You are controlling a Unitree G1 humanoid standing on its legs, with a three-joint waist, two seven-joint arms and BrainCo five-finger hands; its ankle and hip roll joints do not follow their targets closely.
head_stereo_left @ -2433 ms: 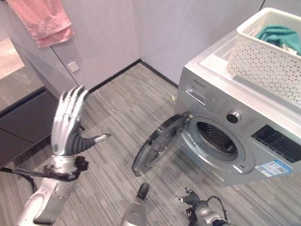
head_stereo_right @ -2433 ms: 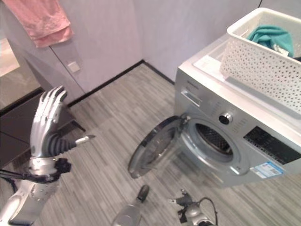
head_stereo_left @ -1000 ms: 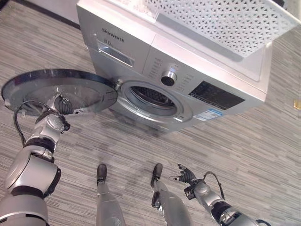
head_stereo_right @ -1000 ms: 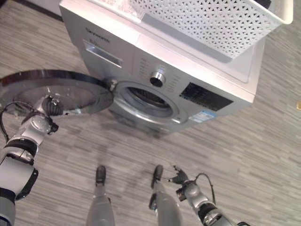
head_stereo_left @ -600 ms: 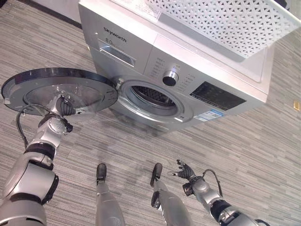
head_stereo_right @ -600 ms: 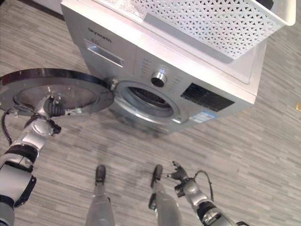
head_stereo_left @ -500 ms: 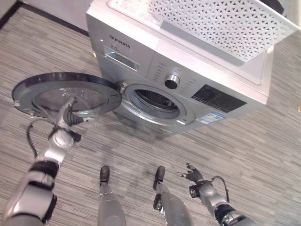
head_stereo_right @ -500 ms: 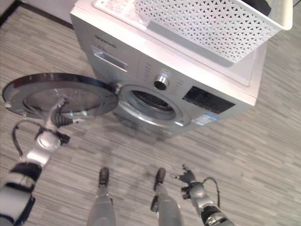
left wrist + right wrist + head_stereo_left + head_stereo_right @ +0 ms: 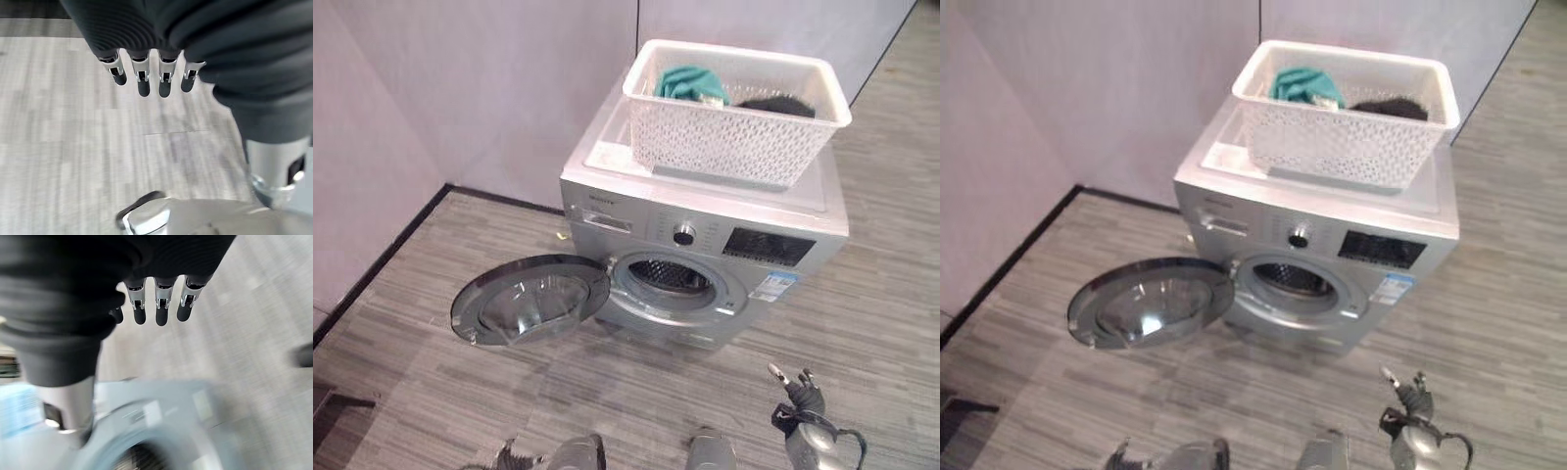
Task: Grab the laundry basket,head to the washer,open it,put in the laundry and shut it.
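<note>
In the left eye view a silver washer (image 9: 705,264) stands against the grey wall (image 9: 489,88) on a striped grey floor (image 9: 401,362); its round door (image 9: 530,300) hangs wide open to the robot's left, leaving the drum opening (image 9: 670,277) uncovered; a white laundry basket (image 9: 736,113) sits on top of the washer, holding a teal cloth (image 9: 683,84) and a dark cloth (image 9: 778,105) side by side; the right hand (image 9: 800,390) shows low on the right, well apart from the washer, its fingers pointing up and holding nothing. The right eye view gives the same scene, with the basket on the washer top and the door swung out over the floor. In the left wrist view the left hand (image 9: 146,73) hangs over bare floor, its fingers (image 9: 143,81) straight in a row and apart from everything. In the right wrist view the right hand's fingers (image 9: 161,308) are likewise straight and empty; a blurred pale shape past them is probably the washer front, though that is hard to make out.
</note>
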